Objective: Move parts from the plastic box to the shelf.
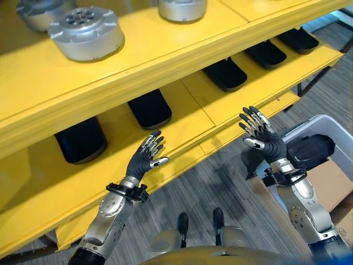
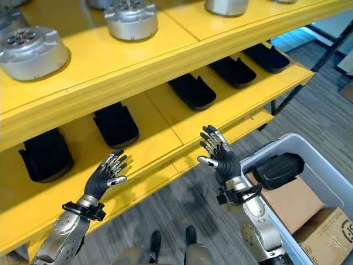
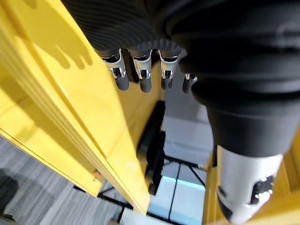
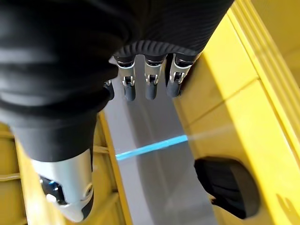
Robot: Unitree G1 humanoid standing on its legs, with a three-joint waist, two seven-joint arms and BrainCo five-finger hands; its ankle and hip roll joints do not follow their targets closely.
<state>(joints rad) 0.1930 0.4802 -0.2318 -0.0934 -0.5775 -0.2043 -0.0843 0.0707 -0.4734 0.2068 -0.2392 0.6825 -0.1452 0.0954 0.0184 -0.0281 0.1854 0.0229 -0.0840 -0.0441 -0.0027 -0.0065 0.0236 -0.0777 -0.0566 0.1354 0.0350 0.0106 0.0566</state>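
Note:
A yellow shelf (image 1: 193, 105) with three levels stands before me. Several black moulded parts (image 1: 150, 109) lie in a row on its middle level, and round silver parts (image 1: 86, 33) sit on the upper level. A grey plastic box (image 2: 331, 182) stands on the floor at the right, with one black part (image 2: 278, 170) in it. My left hand (image 1: 146, 157) is raised before the middle level's front edge, open and empty. My right hand (image 1: 260, 134) is held up between the shelf and the box, open and empty too.
Brown cardboard boxes (image 2: 325, 234) lie in and beside the plastic box at the lower right. Grey wood-pattern floor (image 1: 220, 187) stretches below the shelf. A dark metal frame leg (image 1: 317, 77) stands at the shelf's right end.

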